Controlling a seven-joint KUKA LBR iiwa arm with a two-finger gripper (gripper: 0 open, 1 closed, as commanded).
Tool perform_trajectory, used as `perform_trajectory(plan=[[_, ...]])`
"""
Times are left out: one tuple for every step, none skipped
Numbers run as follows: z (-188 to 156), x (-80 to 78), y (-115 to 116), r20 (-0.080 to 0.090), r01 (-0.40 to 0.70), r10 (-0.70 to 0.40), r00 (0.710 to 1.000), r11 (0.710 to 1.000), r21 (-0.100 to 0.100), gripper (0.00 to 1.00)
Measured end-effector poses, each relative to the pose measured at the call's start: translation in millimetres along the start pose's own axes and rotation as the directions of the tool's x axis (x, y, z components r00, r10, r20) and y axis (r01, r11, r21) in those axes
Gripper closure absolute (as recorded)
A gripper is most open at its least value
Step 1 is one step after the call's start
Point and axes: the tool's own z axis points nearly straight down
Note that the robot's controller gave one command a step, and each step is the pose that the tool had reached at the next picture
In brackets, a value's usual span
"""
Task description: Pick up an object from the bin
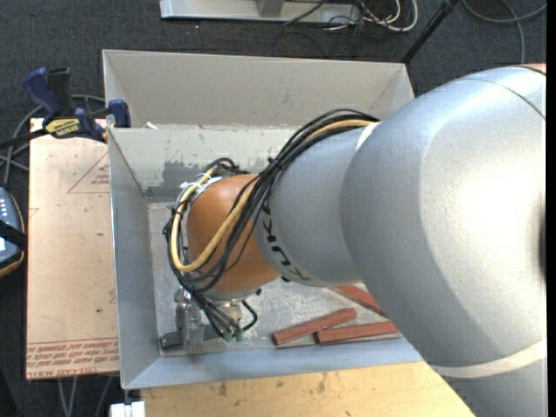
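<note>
Gripper [188, 328] down at the bin's [129, 250] near-left corner, on or close to the floor. Open or clenched: cannot tell. Reddish-brown flat strips [314, 327] lie nearby along the near wall.

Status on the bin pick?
Gripper low in lower-left corner of bin; grasp unclear. Reddish-brown strips lie to its right, untouched. Arm hides much of the floor.

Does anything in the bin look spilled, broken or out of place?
Nothing stands out. A few reddish-brown sticks lie flat on the floor of the bin by its near wall, and the claw sits low in its lower-left corner.
</note>
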Motion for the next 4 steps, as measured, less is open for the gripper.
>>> perform_trajectory(plan=[[0.1, -1.8, -0.3, 0.008, -0.001, 0.001, 1.0, 1.0, -0.001, 0.0], [4.2, -1.9, -2.3, 0.012, 0.041, -0.041, 0.999, 0.999, -0.003, 0.0], [3.6, 0.3, -2.3, 0.001, 0.043, -0.043, 0.999, 0.999, -0.001, 1.0], [3.9, -9.7, 5.9, -0.005, -0.252, 0.252, 0.968, 0.968, 0.008, 1.0]])
